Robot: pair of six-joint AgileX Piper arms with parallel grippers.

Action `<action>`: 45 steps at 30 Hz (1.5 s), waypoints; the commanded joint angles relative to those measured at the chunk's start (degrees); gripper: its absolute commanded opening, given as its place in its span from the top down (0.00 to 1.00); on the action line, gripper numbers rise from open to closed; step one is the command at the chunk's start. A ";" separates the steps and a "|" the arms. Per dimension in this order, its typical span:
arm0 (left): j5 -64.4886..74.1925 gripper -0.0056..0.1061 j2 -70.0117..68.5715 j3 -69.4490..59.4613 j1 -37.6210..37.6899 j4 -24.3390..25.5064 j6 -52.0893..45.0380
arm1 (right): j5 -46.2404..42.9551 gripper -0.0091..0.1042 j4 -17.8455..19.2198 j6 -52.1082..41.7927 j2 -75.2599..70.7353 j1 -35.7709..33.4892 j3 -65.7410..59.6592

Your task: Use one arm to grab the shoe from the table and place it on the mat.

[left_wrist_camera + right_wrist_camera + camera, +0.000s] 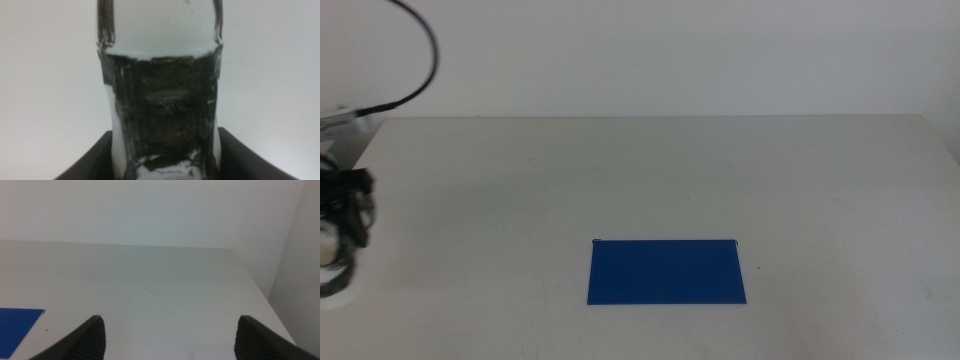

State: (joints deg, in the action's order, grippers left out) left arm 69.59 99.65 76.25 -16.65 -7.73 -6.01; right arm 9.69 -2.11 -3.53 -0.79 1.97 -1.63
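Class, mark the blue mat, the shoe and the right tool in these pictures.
blue mat (666, 271), middle view, centre of the sheet.
shoe (165, 117), left wrist view, black-scribbled upper.
right tool (170, 339), right wrist view, midway between its spread fingertips.

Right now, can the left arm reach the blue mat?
Probably yes: the left end effector, shut on the shoe, has only open table before the mat. The right end effector waits at right.

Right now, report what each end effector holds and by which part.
The left end effector grips the shoe across its two sides; whether near heel or toe cannot be told. The right end effector is open and empty.
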 commanded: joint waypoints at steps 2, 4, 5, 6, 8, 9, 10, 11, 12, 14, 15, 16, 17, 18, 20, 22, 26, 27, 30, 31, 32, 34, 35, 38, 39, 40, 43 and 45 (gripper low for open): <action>2.84 0.96 -3.33 1.28 5.32 -0.84 3.95 | -4.54 0.33 0.49 -0.72 -1.21 0.27 0.54; 3.32 0.96 -3.26 1.28 8.92 -0.85 6.44 | -4.54 0.33 0.49 -0.72 -1.21 0.27 0.54; 3.32 0.96 -3.26 1.28 11.08 -0.85 8.01 | -4.54 0.33 0.49 -0.72 -1.21 0.27 0.54; 3.26 0.96 -3.26 1.28 12.87 -0.75 9.41 | -4.54 0.33 0.49 -0.72 -1.21 0.27 0.54; 2.86 0.96 -3.26 1.34 17.01 -0.71 13.18 | -4.54 0.33 0.49 -0.72 -1.21 0.27 0.54; 2.43 0.96 -3.26 1.40 19.01 -0.76 14.90 | -4.54 0.33 0.49 -0.72 -1.21 0.27 0.54; 2.08 0.96 -3.21 1.55 21.04 -0.88 16.42 | -4.54 0.33 0.49 -0.72 -1.21 0.27 0.54; 1.96 0.96 -3.04 1.89 23.06 -0.93 17.94 | -4.54 0.33 0.49 -0.72 -1.21 0.27 0.54; 1.96 0.96 -2.78 2.31 24.63 -1.00 19.03 | -4.54 0.33 0.49 -0.72 -1.21 0.27 0.54; 2.02 0.96 -1.70 4.08 28.70 -1.00 21.35 | -4.54 0.33 0.49 -0.72 -1.21 0.27 0.54; 2.08 0.96 -0.82 5.30 30.30 -1.00 22.13 | -4.54 0.33 0.49 -0.72 -1.21 0.27 0.54; 2.19 0.96 0.21 6.72 32.36 -1.00 23.21 | -4.54 0.33 0.49 -0.72 -1.21 0.27 0.54; 2.40 0.96 1.33 8.25 34.36 -1.00 24.46 | -4.54 0.33 0.49 -0.72 -1.21 0.27 0.54; 2.82 0.96 2.30 9.56 35.99 -1.00 25.82 | -4.54 0.33 0.49 -0.72 -1.21 0.27 0.54; 3.67 0.96 4.81 12.91 39.93 -0.95 28.63 | -4.54 0.33 0.49 -0.72 -1.21 0.27 0.54; 3.89 0.96 7.06 15.92 43.55 -0.95 30.58 | -4.54 0.33 0.49 -0.72 -1.21 0.27 0.54; 3.89 0.96 11.65 21.91 49.24 -0.95 33.99 | -4.54 0.33 0.49 -0.72 -1.21 0.27 0.54; 3.95 0.96 12.48 22.95 50.22 -0.95 34.52 | -4.54 0.33 0.49 -0.72 -1.21 0.27 0.54; 4.42 0.96 15.11 26.18 53.20 -0.91 36.35 | -4.54 0.33 0.49 -0.72 -1.21 0.27 0.54; 4.66 0.96 15.97 27.05 53.97 -0.91 36.82 | -4.54 0.33 0.49 -0.72 -1.21 0.27 0.54; 4.84 0.96 16.68 27.84 54.63 -0.91 37.33 | -4.54 0.33 0.49 -0.72 -1.21 0.27 0.54; 4.90 0.96 17.93 29.14 55.68 -0.84 37.97 | -4.54 0.33 0.49 -0.72 -1.21 0.27 0.54; 4.90 0.96 18.09 29.66 56.21 -0.60 38.30 | -4.54 0.33 0.49 -0.72 -1.21 0.27 0.54; 4.60 0.96 18.33 30.01 56.93 0.29 39.74 | -4.54 0.33 0.49 -0.72 -1.21 0.27 0.54; 4.60 0.96 18.33 30.03 57.13 0.35 40.33 | -4.54 0.33 0.49 -0.72 -1.21 0.27 0.54; 4.66 0.96 18.33 30.09 57.13 0.54 40.90 | -4.54 0.33 0.49 -0.72 -1.21 0.27 0.54; 4.88 0.96 18.33 30.09 57.13 0.56 41.08 | -4.54 0.33 0.49 -0.72 -1.21 0.27 0.54; 5.12 0.96 18.33 30.09 57.14 0.51 41.03 | -4.54 0.33 0.49 -0.72 -1.21 0.27 0.54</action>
State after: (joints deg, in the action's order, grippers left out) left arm 70.10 121.65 104.55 40.19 -6.94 34.21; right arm 9.69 -2.11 -3.53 -0.79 1.97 -1.63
